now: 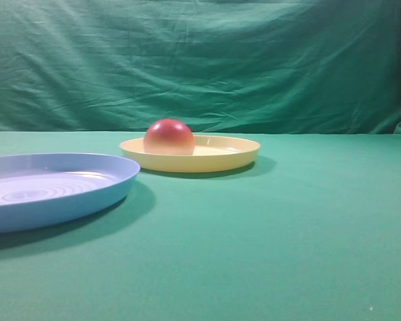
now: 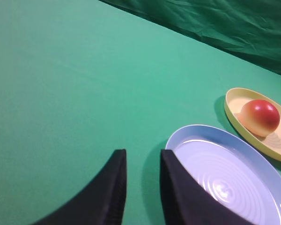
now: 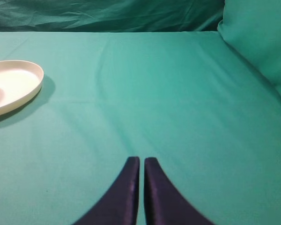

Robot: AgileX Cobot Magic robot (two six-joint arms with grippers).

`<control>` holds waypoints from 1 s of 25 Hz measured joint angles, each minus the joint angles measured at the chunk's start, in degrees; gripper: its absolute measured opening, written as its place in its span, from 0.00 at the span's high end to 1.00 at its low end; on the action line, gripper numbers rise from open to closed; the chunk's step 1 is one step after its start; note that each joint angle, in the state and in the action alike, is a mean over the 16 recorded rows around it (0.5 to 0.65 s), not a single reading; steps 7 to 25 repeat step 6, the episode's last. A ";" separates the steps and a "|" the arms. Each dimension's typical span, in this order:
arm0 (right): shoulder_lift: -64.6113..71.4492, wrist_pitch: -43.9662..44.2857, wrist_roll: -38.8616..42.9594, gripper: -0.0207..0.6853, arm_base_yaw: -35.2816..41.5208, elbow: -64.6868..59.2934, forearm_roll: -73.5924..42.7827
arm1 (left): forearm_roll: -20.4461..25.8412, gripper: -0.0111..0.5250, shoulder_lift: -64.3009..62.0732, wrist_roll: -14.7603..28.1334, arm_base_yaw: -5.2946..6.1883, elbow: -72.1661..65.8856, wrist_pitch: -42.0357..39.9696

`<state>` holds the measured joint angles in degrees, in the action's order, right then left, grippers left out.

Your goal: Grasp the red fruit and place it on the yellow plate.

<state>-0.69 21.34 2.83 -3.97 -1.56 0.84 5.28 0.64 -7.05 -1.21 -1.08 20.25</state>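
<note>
red fruit (image 2: 260,117) on yellow plate (image 2: 234,101) | blue plate (image 2: 196,136) beside | left claw (image 2: 142,161) slightly parted, empty

left fingers (image 2: 119,173) parted, right fingers (image 3: 133,171) together

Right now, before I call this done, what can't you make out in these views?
- Fruit in the right wrist view: cut off by the left edge; only a sliver shows on the yellow plate.
- Blue plate in the high view: left part cut off by the frame edge.
- Both arms: absent from the high view; only finger tips show in the wrist views.
- Left pincer: small gap, holds nothing. Right pincer: shut, holds nothing.
</note>
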 joint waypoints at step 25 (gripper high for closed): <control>0.00 -0.01 0.00 0.97 0.00 0.00 0.00 | 0.00 0.69 0.00 0.00 0.00 0.00 0.00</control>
